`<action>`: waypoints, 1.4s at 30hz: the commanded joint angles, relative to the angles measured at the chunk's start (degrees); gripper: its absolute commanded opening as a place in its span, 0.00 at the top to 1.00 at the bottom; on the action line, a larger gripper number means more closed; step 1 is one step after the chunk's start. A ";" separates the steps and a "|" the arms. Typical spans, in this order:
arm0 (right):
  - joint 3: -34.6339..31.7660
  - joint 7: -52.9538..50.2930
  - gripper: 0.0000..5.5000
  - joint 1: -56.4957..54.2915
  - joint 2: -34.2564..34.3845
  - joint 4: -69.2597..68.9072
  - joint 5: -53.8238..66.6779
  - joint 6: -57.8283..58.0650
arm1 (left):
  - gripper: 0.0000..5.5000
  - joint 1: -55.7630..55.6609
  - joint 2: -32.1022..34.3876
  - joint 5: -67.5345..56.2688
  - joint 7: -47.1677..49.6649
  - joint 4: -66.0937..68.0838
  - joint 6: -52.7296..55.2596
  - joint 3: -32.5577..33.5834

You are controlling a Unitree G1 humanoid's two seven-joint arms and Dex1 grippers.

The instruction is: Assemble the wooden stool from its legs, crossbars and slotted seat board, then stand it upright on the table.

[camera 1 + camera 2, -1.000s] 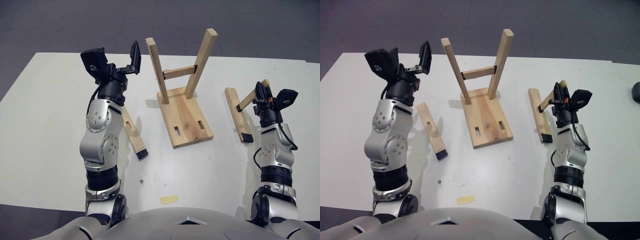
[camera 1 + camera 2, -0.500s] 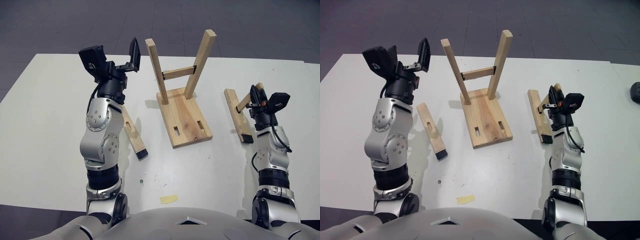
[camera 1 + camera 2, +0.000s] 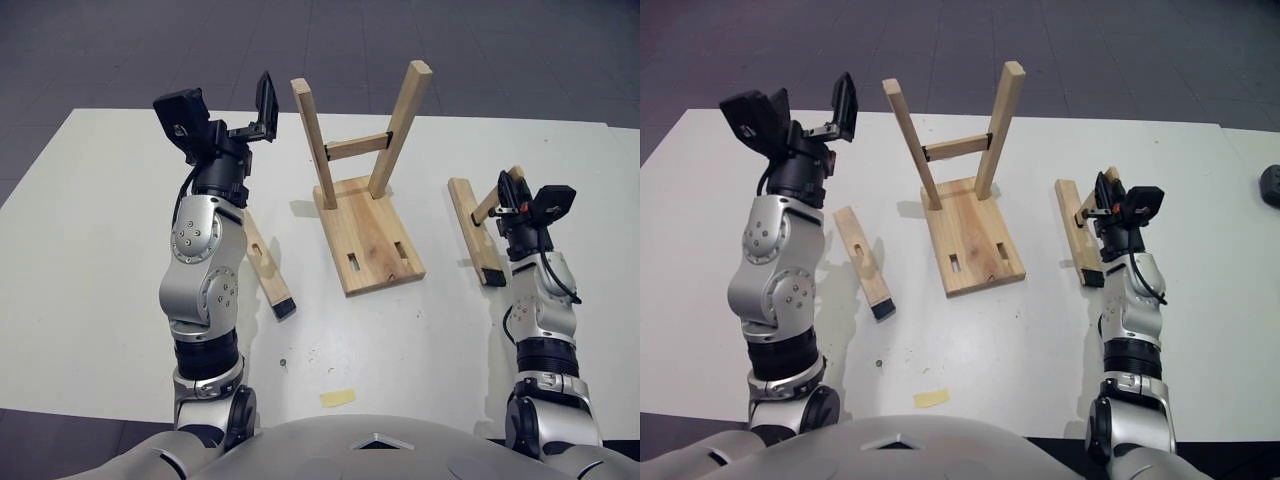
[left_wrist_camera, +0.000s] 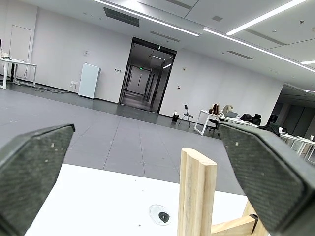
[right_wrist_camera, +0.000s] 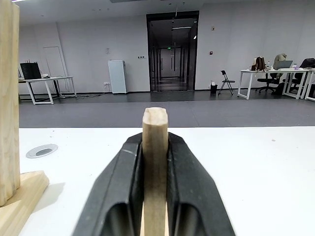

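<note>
Viewing from the head camera: the seat board [image 3: 372,238] lies underside-up on the table [image 3: 90,250]. Two upright legs [image 3: 313,140] stand at its far end, joined by a crossbar [image 3: 357,146]. The two near slots [image 3: 352,260] are unfilled. A loose leg [image 3: 268,270] lies flat beside the left arm. A second leg [image 3: 474,230] lies flat to the right of the board, with a short crossbar [image 3: 492,203] projecting from it. The right gripper [image 3: 508,195] sits at that crossbar. The left gripper [image 3: 225,105] is raised just beside the nearer upright leg, holding nothing.

Left wrist view: the pads [image 4: 29,162] stand wide apart, with the top of one upright leg beyond the gap.

Right wrist view: both fingers [image 5: 118,187] are clamped flat on the short crossbar. Whether its far end is fully seated in the second leg cannot be confirmed here.

Step in hand, by assessment: fitting the second leg pair. The next move likely calls for opening the right gripper to let go of the crossbar, mating the loose leg, then pressing both into the near slots.
</note>
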 commanded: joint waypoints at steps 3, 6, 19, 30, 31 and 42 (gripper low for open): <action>1.36 -2.24 0.92 1.90 1.19 4.34 -2.15 8.07 | 0.02 -1.52 0.07 0.64 -0.41 1.25 -0.86 -0.04; 1.15 -2.55 0.92 1.26 1.01 4.18 -2.07 7.94 | 0.02 -1.79 0.19 0.58 -0.59 1.72 -1.16 0.04; -0.04 -1.72 0.60 -0.89 1.32 2.07 -1.25 8.18 | 0.02 -2.09 0.08 0.68 -1.05 2.37 -1.64 -0.14; -2.56 1.59 0.24 -1.10 -5.77 -14.87 1.44 14.87 | 0.02 -1.32 0.16 0.95 -0.39 1.13 -1.55 0.18; -3.07 1.54 0.21 -2.25 -6.90 -16.63 1.78 16.09 | 0.02 -1.02 0.15 1.02 -0.29 0.93 -1.56 0.21; 1.13 -10.49 0.02 -25.49 -2.64 -9.06 -4.18 20.58 | 0.02 -1.18 -0.91 1.68 1.96 2.86 -1.51 2.45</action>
